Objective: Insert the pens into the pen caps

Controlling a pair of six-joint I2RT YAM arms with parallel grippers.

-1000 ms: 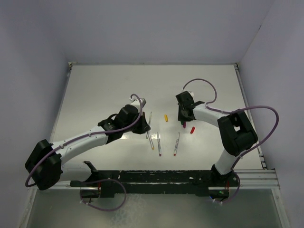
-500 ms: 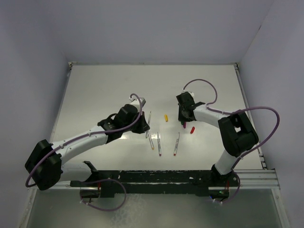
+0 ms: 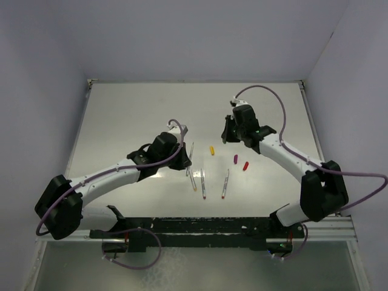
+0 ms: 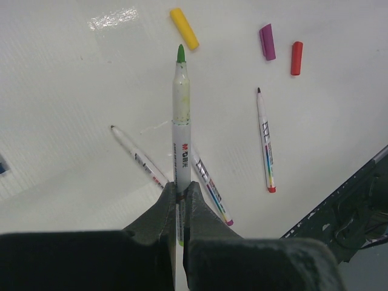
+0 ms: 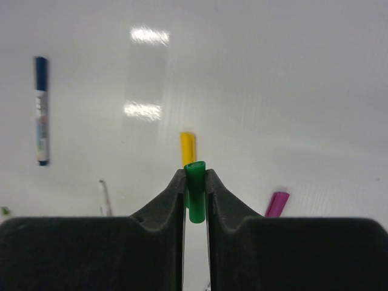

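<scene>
My left gripper point(image 3: 183, 159) point(image 4: 180, 185) is shut on a pale pen point(image 4: 180, 121) with a green tip, which points away toward the caps. My right gripper point(image 3: 228, 132) point(image 5: 195, 176) is shut on the green cap point(image 5: 196, 191) and holds it above the table. The yellow cap point(image 3: 211, 150) point(image 4: 183, 28) point(image 5: 188, 148), purple cap point(image 3: 235, 158) point(image 4: 267, 42) point(image 5: 277, 204) and red cap point(image 3: 245, 165) point(image 4: 296, 57) lie between the arms. Three uncapped pens point(image 3: 203, 183) point(image 4: 265, 140) lie near the front.
A pen with a dark blue cap on it point(image 5: 40, 112) lies apart at the left of the right wrist view. The black rail point(image 3: 242, 225) runs along the near edge. White walls close the table at the back and sides.
My right arm has lifted off the table and drawn back with the green cap, uncovering the purple cap. My left arm with the pen has barely moved.
</scene>
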